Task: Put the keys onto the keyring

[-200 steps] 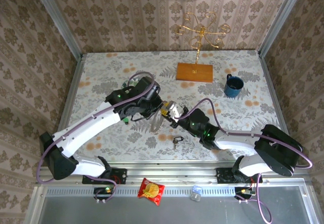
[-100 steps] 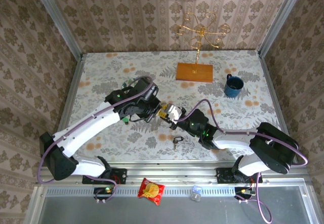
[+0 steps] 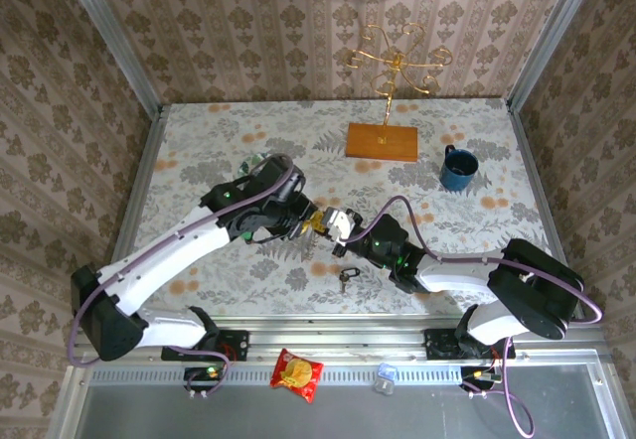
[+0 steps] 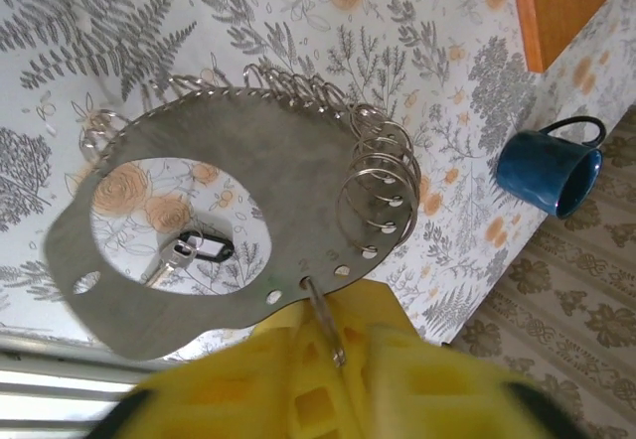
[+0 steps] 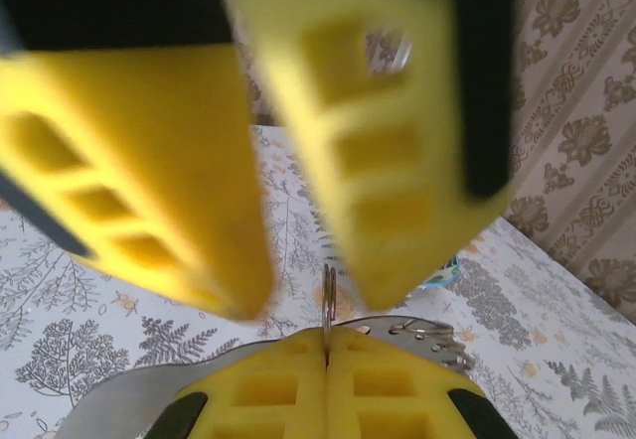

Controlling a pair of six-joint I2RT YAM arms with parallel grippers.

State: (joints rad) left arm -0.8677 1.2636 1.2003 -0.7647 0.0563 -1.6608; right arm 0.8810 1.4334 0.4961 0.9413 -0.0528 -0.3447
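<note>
Left gripper (image 4: 333, 365) and right gripper (image 5: 316, 280), both shifted slightly left since earlier: latter clamped on keyring (image 4: 258, 161) plate edge, apparently presenting rings; former parted, empty, facing them; keys (image 3: 345, 278) loose by table (image 3: 199, 131) near edge.

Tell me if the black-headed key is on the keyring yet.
No, the key lies on the table, apart from the keyring.

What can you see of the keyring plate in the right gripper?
The keyring plate is a flat, dull grey metal sheet with a rounded outline, a large round cutout, a small oval hole near one end and tiny holes along the rim. Wire split rings sit in a row along its far and right edge. It is held above the table; a key lying there shows through the cutout. The right gripper is shut at its near edge.
</note>
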